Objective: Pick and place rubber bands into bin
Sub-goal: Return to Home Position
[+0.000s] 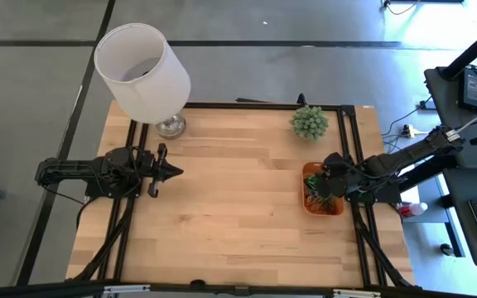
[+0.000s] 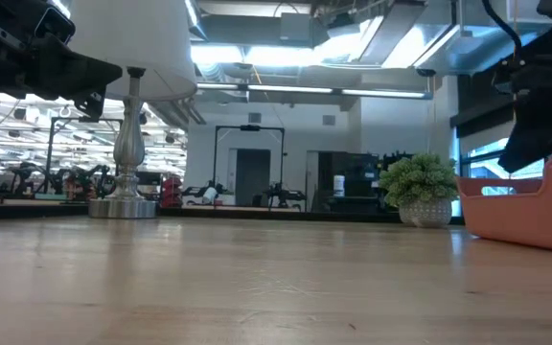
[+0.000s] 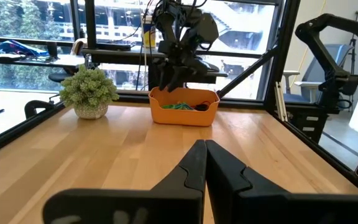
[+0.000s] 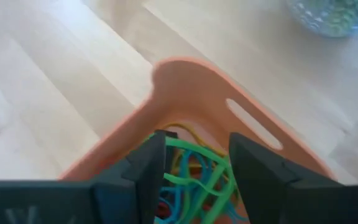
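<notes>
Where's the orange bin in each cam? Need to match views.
High view: orange bin at the table's right edge, partly under the right claw.
Low view: bin at far right.
Left wrist view: bin centre, across the table.
Right wrist view: bin fills the middle, rubber bands inside.
Shared landmark: little plant beside the bin.

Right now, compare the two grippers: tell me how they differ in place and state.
The left gripper hangs over bare wood at the table's left side, while the right gripper sits over the orange bin at the right edge. The left gripper's fingers are pressed shut on nothing; the right gripper's stand apart above the rubber bands in the bin. Both are dark two-finger grippers.
</notes>
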You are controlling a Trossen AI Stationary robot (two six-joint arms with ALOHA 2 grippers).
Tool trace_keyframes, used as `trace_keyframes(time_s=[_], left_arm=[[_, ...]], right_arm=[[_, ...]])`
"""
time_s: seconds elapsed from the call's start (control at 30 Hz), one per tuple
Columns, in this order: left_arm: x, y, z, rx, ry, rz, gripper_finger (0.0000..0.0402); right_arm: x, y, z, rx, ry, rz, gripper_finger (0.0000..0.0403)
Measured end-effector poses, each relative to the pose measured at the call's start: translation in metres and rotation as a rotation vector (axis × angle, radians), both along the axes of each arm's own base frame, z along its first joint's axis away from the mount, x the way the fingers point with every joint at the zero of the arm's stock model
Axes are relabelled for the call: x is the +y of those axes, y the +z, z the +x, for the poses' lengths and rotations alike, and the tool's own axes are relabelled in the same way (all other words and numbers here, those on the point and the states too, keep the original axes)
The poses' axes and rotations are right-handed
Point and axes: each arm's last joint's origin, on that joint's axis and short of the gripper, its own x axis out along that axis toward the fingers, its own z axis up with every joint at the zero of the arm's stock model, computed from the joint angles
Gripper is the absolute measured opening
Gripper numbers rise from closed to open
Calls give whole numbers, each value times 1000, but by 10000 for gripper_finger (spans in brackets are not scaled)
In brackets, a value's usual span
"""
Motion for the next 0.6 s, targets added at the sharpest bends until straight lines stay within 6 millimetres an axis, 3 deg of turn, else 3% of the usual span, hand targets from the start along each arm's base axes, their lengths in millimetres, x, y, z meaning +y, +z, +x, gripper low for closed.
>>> trace_keyframes(time_s=[0.1,0.2,0.43,0.6], left_arm=[[0,0,0,0,0,0,2],[0,0,0,0,0,0,2],[0,0,0,0,0,0,2],[0,0,0,0,0,0,2]], right_arm=[[2,2,6,-73,2,-8,179],[6,8,16,-126,147,-79,160],[13,23,32,-231,391,-229,19],[16,23,33,-194,559,-249,10]])
